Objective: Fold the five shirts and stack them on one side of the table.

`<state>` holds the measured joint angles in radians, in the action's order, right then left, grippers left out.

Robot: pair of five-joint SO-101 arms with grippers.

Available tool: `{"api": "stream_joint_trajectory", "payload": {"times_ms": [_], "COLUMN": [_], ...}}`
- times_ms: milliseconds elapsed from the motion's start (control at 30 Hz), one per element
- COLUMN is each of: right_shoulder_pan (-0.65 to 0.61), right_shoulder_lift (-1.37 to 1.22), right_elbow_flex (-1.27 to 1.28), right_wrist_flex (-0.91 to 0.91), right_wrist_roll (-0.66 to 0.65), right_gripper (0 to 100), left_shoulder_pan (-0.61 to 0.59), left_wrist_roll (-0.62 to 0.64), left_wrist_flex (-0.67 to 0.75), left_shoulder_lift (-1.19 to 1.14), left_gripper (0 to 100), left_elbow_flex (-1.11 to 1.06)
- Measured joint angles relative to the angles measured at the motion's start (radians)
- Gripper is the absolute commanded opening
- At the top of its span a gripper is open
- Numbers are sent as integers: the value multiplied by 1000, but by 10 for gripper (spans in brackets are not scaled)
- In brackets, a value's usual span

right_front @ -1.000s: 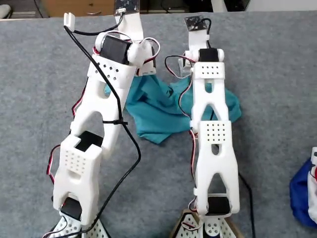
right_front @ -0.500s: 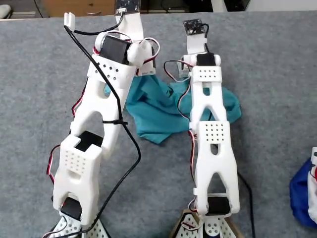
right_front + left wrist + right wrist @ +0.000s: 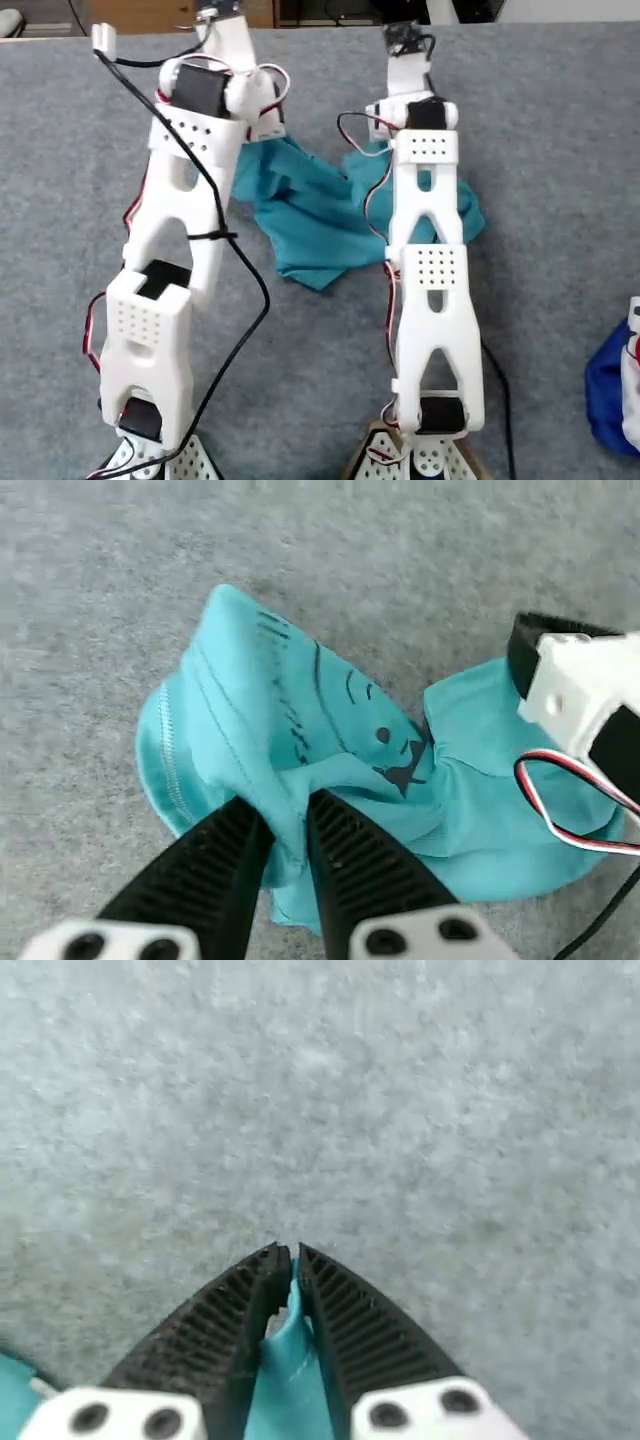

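teal shirt (image 3: 315, 215) bunched near far edge of table (image 3: 70, 200); left gripper (image 3: 288, 818) clamped on 1 fold, right gripper (image 3: 288, 1257) clamped on another bit; blue cloth (image 3: 603, 390) at right edge

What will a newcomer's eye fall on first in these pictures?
A crumpled teal shirt in the middle of the grey table, pinched by both arms: the left gripper is shut on a fold, the right gripper on an edge. A blue cloth lies at the table's right edge.
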<state>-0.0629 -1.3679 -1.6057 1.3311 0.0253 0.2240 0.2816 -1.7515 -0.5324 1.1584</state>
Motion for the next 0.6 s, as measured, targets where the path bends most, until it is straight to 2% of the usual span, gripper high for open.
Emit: {"api": "stream_joint_trajectory", "payload": {"times_ms": [267, 600], "right_shoulder_pan": [69, 160], "right_shoulder_lift": [255, 749], "right_elbow_flex": [2, 0], "right_wrist_flex": [20, 110], "right_wrist_roll": [98, 114], "right_gripper": [6, 6], "left_shoulder_pan": [-2, -2], "left_wrist_roll": [-44, -48], "left_wrist_flex": [0, 0], "left_shoulder_lift": [193, 411], "left_gripper": [20, 20], "left_elbow_flex": [9, -123]}}
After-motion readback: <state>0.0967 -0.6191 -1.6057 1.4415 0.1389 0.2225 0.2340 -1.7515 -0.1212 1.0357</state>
